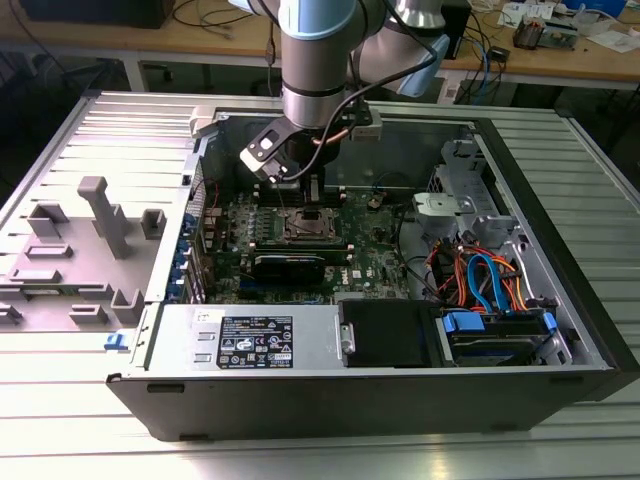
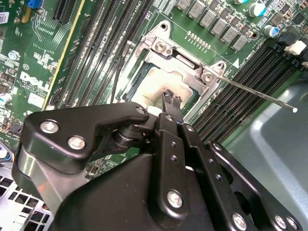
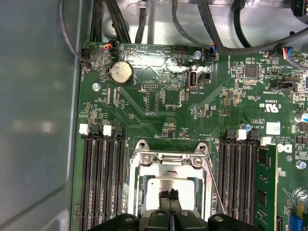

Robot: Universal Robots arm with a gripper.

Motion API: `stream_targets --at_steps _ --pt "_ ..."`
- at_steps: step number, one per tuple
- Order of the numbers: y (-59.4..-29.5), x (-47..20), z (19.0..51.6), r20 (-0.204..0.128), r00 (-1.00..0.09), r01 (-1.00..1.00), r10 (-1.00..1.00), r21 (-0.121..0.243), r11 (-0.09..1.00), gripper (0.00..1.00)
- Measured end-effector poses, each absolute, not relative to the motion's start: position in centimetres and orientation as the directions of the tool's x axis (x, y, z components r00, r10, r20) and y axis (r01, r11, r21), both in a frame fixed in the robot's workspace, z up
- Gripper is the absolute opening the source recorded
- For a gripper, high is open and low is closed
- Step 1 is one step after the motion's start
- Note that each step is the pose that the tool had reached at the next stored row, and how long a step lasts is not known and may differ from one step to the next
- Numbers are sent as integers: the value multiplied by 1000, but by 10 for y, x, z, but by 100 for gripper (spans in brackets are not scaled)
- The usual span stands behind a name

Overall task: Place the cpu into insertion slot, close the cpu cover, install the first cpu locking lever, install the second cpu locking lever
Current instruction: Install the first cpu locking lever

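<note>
In the exterior view I see the gripper [image 1: 302,203] hanging inside the open black steel computer case [image 1: 560,330], right over the socket on the green motherboard [image 1: 375,250]. Well away from it, a grey sheet-metal power supply box [image 1: 315,340] carries a black label [image 1: 255,340] with white print too small for me to read.

In the second wrist view the matte black fingers [image 2: 167,96] stand narrow, with the tips nearly together and nothing between them, just above the cpu [image 2: 151,89]. Its top is flat, silvery-tan and a little smudged, and it lies in the socket. The cpu cover [image 2: 180,55], a bright stamped frame with round screw heads, lies down around it. A thin steel lever [image 2: 255,91] juts straight out from the cover's corner, across the ribbed black memory slots [image 2: 260,62].

In the first wrist view the cpu [image 3: 159,185] sits directly under the fingertips, framed by the cover. Beyond it I can see a round coin battery [image 3: 120,73] and fine white lettering on the board.
</note>
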State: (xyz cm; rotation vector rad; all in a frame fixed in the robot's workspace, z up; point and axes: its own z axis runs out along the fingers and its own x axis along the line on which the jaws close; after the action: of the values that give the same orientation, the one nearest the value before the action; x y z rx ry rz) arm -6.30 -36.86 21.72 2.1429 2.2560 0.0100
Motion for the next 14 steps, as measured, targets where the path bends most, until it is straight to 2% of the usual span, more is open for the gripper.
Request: stream_targets --at_steps 10,14 --pt "-369 -63 241 -17 -54 998 998 26 55 12" --pt "-369 -63 241 -17 -127 992 992 25 127 12"
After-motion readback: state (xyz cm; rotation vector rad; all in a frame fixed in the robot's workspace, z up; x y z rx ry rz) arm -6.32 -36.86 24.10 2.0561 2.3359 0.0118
